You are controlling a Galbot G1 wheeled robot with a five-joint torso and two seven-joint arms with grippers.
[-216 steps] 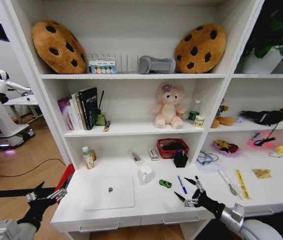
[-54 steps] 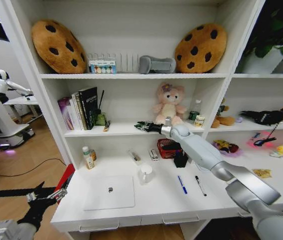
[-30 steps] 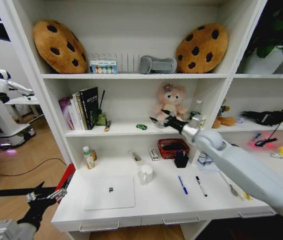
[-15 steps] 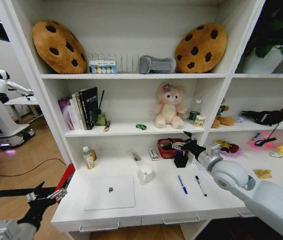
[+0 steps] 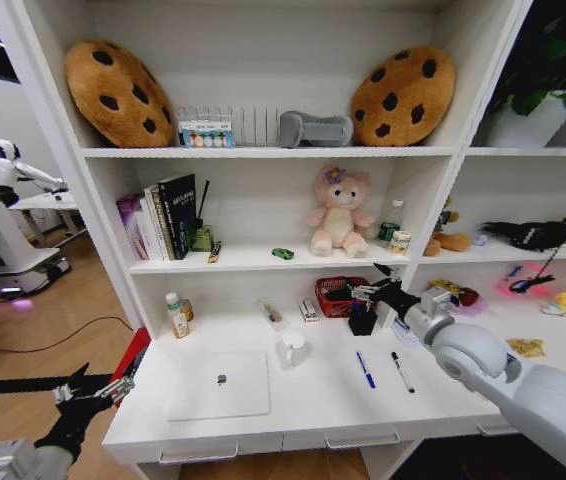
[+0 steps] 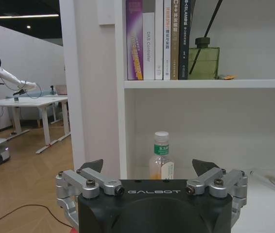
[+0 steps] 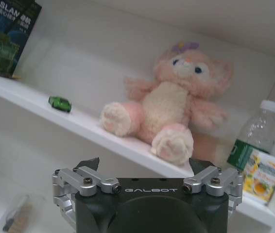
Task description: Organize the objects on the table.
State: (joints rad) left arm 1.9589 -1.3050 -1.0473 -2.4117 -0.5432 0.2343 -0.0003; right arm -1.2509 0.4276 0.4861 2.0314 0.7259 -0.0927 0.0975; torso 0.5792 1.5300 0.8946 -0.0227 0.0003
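Note:
The silver-white laptop [image 5: 218, 385] lies shut on the white table [image 5: 303, 405], toward its left. A blue pen [image 5: 364, 369] and a black pen [image 5: 402, 371] lie side by side to the right of it. The green toy car [image 5: 283, 254] [image 7: 60, 103] stands on the middle shelf, left of the pink plush. My right gripper [image 5: 368, 285] [image 7: 145, 165] is open and empty, hanging below that shelf and above the black pen holder. My left gripper [image 5: 88, 395] [image 6: 148, 166] is open and parked off the table's left end.
A white mug [image 5: 291, 347], a red basket [image 5: 344, 295], a black pen holder [image 5: 362, 320] and a bottle [image 5: 176, 315] stand at the back of the table. Books [image 5: 163, 215] and a pink plush [image 5: 338, 212] share the middle shelf with the car.
The green car went from the table to the middle shelf in my right gripper and was let go there. The right arm has since drawn back down over the table.

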